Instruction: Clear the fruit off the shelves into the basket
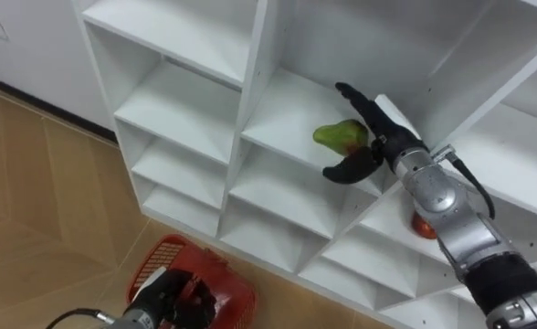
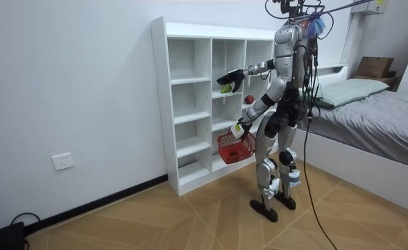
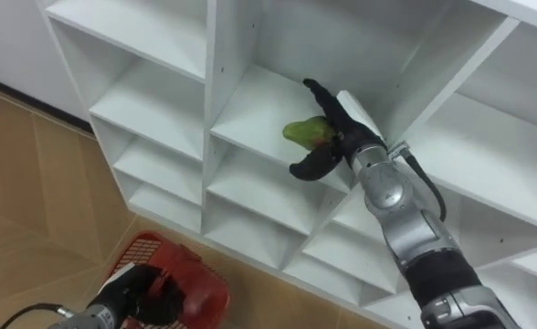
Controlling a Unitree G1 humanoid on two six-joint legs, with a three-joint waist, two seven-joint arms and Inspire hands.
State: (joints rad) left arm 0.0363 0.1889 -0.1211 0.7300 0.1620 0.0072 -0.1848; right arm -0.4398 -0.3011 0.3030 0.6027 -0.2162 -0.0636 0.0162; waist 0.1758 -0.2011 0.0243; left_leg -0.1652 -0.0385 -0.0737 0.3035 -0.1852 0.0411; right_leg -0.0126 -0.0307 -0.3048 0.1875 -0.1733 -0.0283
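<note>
Held by the curled left hand (image 1: 171, 298), a red basket (image 1: 225, 280) is being carried low in the left eye view; in the room view, the shelved green fruit (image 2: 225, 88), likely light and slick, is being bracketed mid-body by the open right hand (image 2: 230, 75).

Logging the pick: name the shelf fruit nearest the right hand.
The green fruit, between thumb and fingers of the right hand. The red fruit sits lower, in the column to the right, partly behind the forearm.
</note>
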